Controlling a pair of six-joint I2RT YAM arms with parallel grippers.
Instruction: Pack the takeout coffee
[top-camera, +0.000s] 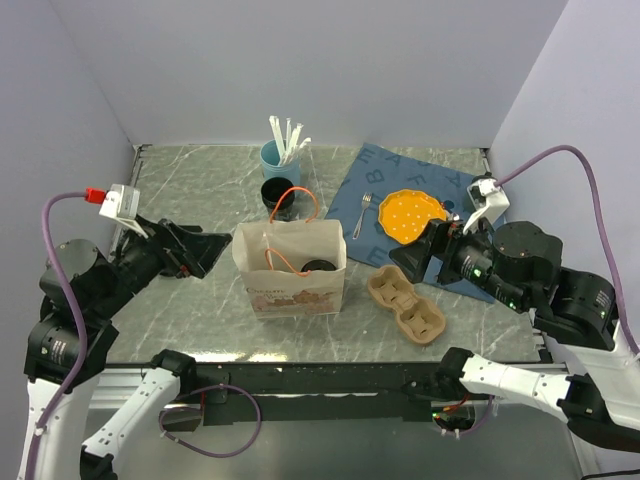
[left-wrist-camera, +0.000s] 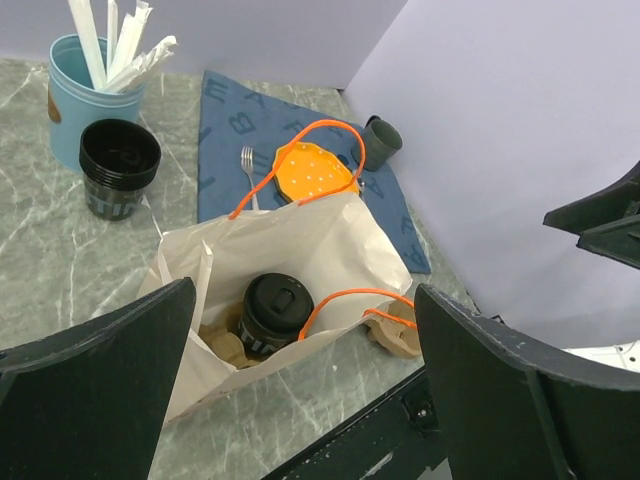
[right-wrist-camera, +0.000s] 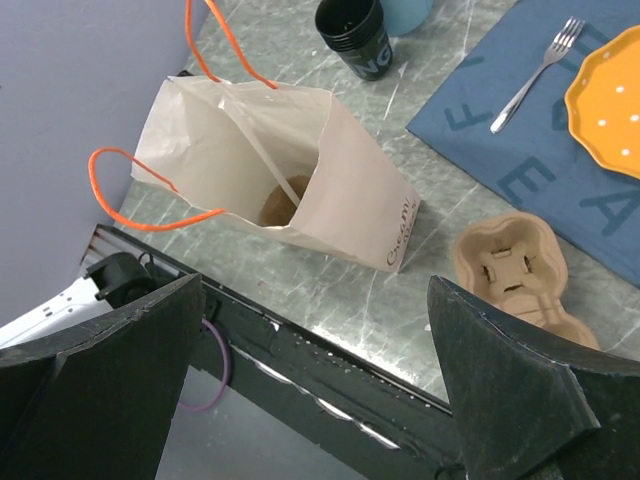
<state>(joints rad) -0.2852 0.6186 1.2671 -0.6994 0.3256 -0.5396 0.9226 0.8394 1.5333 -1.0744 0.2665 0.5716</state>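
Top view: takeout coffee (top-camera: 318, 265) sits inside paper bag (top-camera: 290, 285), mid-table (top-camera: 200, 320). Left tool (top-camera: 205, 250) is left of the bag, right tool (top-camera: 408, 262) right of it, neither touching.
Left wrist: cup upright, long axis vertical, lid up. Left tool spread wide, empty.
Right wrist: cup hidden in the bag. Right tool spread wide, empty.

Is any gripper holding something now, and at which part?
Nothing is held. The left gripper and the right gripper both stand open and empty; the takeout coffee sits inside the paper bag.
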